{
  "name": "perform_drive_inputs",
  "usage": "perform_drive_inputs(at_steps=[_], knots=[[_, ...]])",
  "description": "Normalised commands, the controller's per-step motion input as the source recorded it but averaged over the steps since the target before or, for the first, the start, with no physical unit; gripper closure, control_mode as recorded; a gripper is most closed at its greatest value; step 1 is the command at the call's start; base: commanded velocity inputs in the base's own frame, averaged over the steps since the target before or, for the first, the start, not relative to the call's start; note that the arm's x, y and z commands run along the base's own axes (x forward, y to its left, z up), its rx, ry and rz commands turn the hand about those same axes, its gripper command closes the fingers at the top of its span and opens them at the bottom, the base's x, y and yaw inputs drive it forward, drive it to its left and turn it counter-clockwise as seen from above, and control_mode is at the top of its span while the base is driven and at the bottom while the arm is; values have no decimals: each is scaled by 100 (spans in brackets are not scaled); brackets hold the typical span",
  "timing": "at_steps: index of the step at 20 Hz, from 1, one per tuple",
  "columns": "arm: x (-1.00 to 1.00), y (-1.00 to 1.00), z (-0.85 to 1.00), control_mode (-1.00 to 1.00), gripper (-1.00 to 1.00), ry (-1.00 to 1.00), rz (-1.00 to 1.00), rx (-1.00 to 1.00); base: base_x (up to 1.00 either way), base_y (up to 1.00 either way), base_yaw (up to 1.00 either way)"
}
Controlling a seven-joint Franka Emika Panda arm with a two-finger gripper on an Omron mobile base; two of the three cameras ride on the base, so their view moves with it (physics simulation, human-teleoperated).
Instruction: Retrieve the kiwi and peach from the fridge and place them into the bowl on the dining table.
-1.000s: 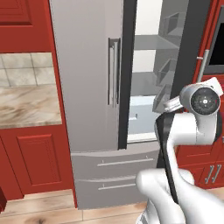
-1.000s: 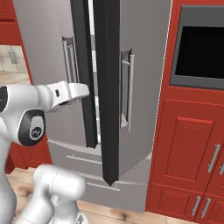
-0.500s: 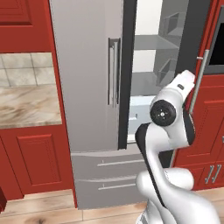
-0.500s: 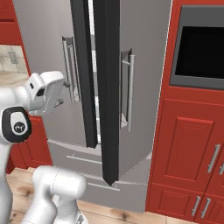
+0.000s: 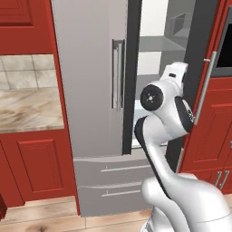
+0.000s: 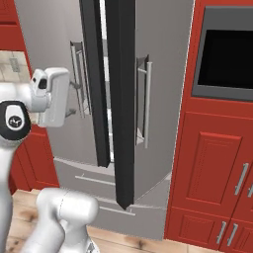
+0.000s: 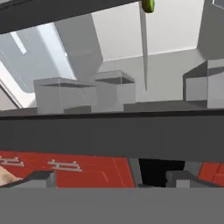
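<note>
Fridge [image 5: 90,90]: right door swung open, left door shut.
Gripper [image 7: 109,177]: I read the jaws spread wide, holding nothing.
Kiwi [image 7: 148,5]: far inside fridge, at hand view's top edge.

Fridge [image 5: 90,90]: right door [image 6: 123,113] swung wide, its dark edge jutting out toward me; left door [image 5: 88,77] shut. Between the two I have an open gap into the interior. My gripper [image 7: 109,177], jaws spread, sits at the mouth of that gap. Ahead, the right door's dark edge [image 7: 113,131] runs across the whole hand view. Above it, clear bins [image 7: 65,94] sit left and right on the door's inside; open room between them. Kiwi [image 7: 148,5] at the top edge, free space below it.
</note>
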Motion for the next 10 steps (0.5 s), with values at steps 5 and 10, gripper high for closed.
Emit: perform_drive_inputs(at_steps=[5, 10], knots=[[44, -6, -23, -100, -100, 9, -4, -4, 0, 0, 0], [49, -31, -17, -100, -100, 8, 0, 0, 0, 0, 0]])
